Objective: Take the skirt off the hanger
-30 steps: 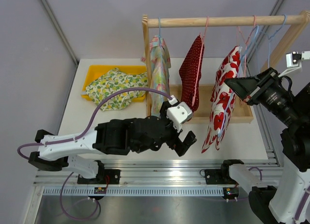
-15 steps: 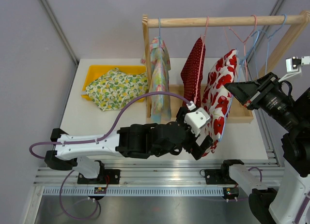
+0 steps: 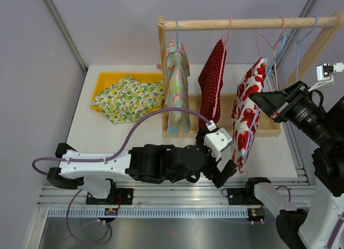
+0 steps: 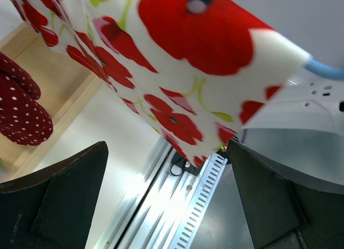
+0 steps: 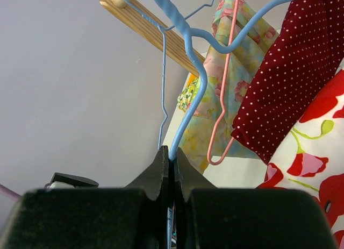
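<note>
- Find the poppy skirt [image 3: 247,112] at about 2 o'clock in the top view, hanging from what looks like the blue hanger [image 5: 188,36], hem low over the worktop [image 3: 118,136]. Not off yet.
- Could stay stuck on the hanger if pulled straight down. May need a pull to one side to slide the waist off the wire.
- Could rip or stretch if tugged hard while caught.
- Could swing away, being loose and floppy, just before a grab.
- Right fingers [image 5: 172,165]: squeezed shut on the blue hanger's thin wire, at 6 o'clock from the skirt's top. Could lose the wire, or let it twist, under a hard tug, dropping hanger and skirt together.
- Could also drag the hook off the wooden rail [image 3: 242,24] at 12 o'clock if moved too far.
- Left fingers [image 3: 224,172]: wide open, holding nothing, just beside the hem at 7 o'clock from it. Could close on air, or pinch only a tiny corner and lose it.
- Could bump the red dotted cloth [image 3: 212,85], hanging at 9 o'clock from the skirt, if swung that way.
- Could drop the skirt onto the rack's wooden base [image 3: 269,132], or past the worktop's near edge at 6 o'clock, if let go too soon.
</note>
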`<state>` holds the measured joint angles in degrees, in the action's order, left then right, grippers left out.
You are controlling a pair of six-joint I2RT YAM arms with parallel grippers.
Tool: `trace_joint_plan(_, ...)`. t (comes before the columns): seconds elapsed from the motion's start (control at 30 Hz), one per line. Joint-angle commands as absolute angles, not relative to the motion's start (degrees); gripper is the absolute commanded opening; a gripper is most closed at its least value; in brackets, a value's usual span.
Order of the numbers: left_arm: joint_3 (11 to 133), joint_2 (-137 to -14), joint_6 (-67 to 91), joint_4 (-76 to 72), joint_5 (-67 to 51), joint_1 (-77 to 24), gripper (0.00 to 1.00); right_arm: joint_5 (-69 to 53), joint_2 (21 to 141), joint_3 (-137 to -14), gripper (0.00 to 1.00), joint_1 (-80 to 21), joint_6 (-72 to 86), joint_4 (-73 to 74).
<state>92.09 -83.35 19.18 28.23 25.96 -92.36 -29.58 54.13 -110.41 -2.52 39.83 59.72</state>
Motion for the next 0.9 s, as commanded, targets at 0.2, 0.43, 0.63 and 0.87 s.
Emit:
trace_joint_plan(0.2, 89.9, -80.1, 20.7, 27.1, 30.4, -94.9, 0.99, -29.7, 54.1, -110.5, 0.0, -2.7, 38.7, 55.0)
trace_joint_plan(0.43, 89.0, -82.3, 20.6, 25.2, 33.8, -93.3, 0.99, -30.2, 54.1, -112.1, 0.0, -2.7, 38.8, 56.0)
trace_joint_plan(0.63, 87.9, -84.2, 18.0, 19.7, 30.9, -90.4, 0.74, -31.5, 53.6, -111.1, 0.0, -2.7, 40.1, 55.1)
trace_joint_plan(0.87, 83.0, -82.8, 16.0, 8.7, 20.0, -89.5, 0.5, -31.7, 52.9, -108.4, 0.0, -2.6, 41.1, 52.3)
